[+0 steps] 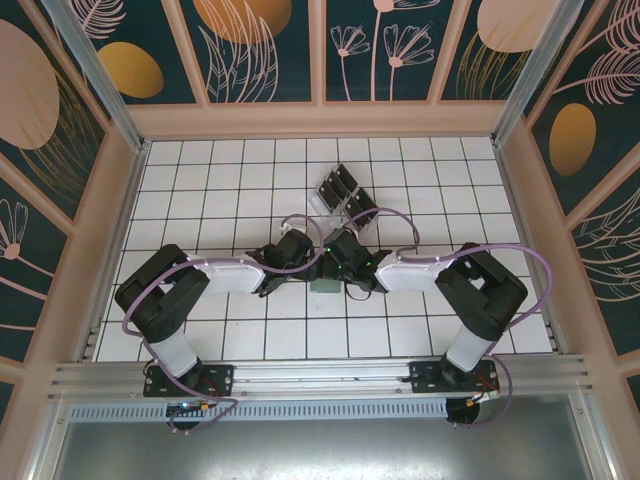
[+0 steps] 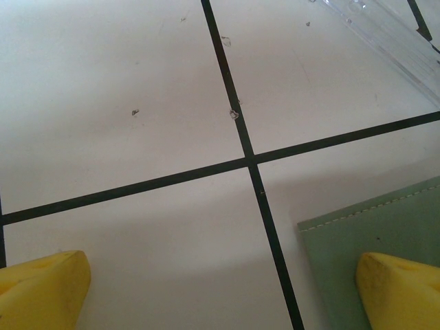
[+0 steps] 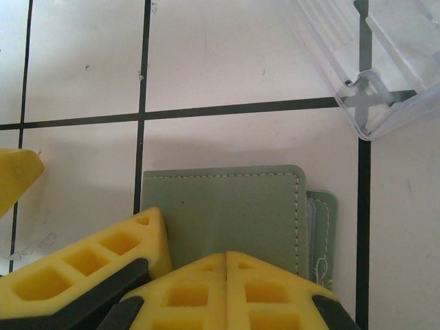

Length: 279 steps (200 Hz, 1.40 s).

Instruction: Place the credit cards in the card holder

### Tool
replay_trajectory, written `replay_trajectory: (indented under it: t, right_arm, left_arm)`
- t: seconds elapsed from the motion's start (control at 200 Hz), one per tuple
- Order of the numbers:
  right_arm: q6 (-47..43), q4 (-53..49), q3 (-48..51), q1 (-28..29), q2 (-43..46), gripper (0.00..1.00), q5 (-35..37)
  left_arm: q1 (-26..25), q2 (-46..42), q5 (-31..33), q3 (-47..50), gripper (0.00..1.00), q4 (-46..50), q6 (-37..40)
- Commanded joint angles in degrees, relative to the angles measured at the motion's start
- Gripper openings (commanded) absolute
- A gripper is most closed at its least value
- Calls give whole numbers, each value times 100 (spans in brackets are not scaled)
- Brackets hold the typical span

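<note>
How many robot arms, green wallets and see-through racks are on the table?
Robot arms: 2, the left arm and the right arm
Green wallet: 1
Clear rack: 1
Total: 4
The black cards in the rack are not counted here.

robot lab cell, aluminium frame, leaf-print panels, gridded table
</note>
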<state>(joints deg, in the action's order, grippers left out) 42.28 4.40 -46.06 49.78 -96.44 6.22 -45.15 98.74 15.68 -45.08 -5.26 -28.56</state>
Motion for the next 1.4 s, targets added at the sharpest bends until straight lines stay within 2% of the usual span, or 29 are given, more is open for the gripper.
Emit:
replay_trajectory:
  t: [0.0, 0.195, 0.576, 0.751, 1.056, 1.391]
  right_arm:
    - [-49, -109, -86, 47, -78, 0, 146]
    - [-80, -167, -68, 15, 113, 0, 222]
    - [-14, -28, 25, 133, -287, 0, 21]
    - [48, -26, 165, 182, -399, 0, 11]
    - [140, -61, 407, 241, -384, 0, 59]
    - [119, -337, 467, 496, -365, 0, 396]
  left_arm:
    - [-18, 78, 128, 122, 98, 121, -1]
    - [-20, 78, 128, 122, 99, 121, -1]
    - [-20, 79, 125, 118, 98, 134, -9]
    - [-16, -18, 305, 139, 98, 214, -336]
    - [-16, -1213, 1069, 660, 98, 135, -1450]
    - [-15, -1561, 1060, 702, 98, 199, -1543]
